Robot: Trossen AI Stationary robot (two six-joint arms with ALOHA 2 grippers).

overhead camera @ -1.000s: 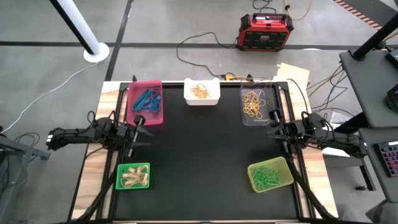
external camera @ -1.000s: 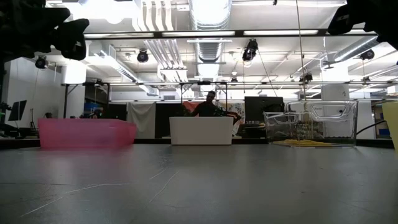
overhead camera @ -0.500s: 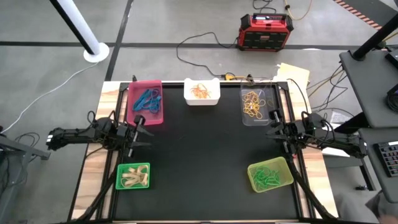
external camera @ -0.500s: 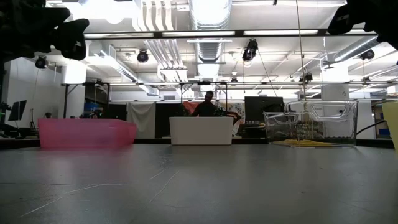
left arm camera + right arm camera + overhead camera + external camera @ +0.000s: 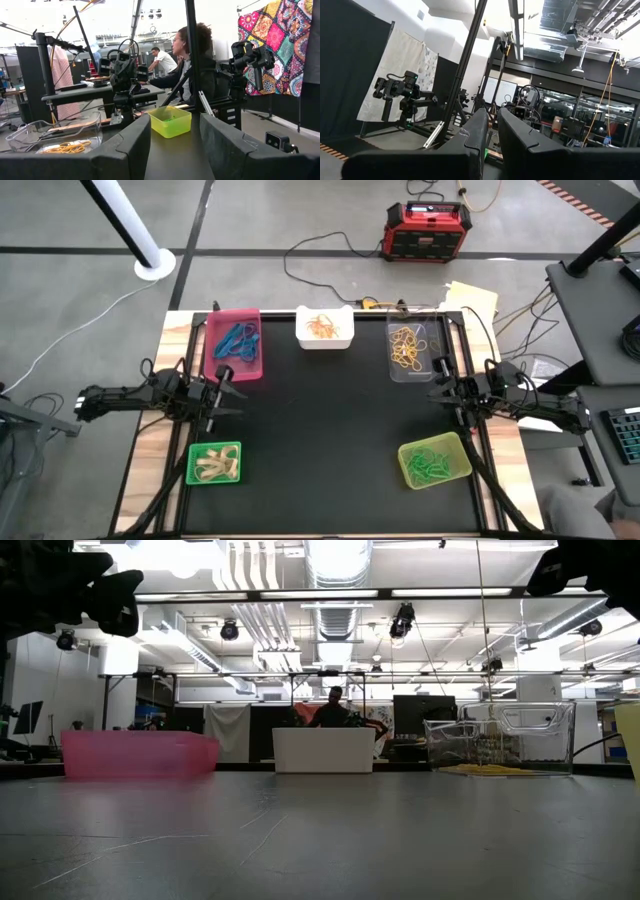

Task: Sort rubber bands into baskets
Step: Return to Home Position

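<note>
The left gripper [image 5: 174,145] is in the foreground. Its two dark fingers [image 5: 125,150] are spread wide, and the black table [image 5: 172,162] shows through the gap. Beyond the gap, the yellow-green basket [image 5: 171,121] stands upright on the table. The clear basket [image 5: 30,137] sits apart from it and holds yellow rubber bands [image 5: 65,148]. The right arm [image 5: 123,75] stands across the table. Behind it sit a person in dark clothing [image 5: 192,60] and a person in a white shirt [image 5: 161,61]. A patterned quilt [image 5: 280,45] hangs nearby.

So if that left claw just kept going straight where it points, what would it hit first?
Probably the yellow-green basket, which sits dead ahead in the left claw's own view. It might pass above it, though, since height is unclear.
</note>
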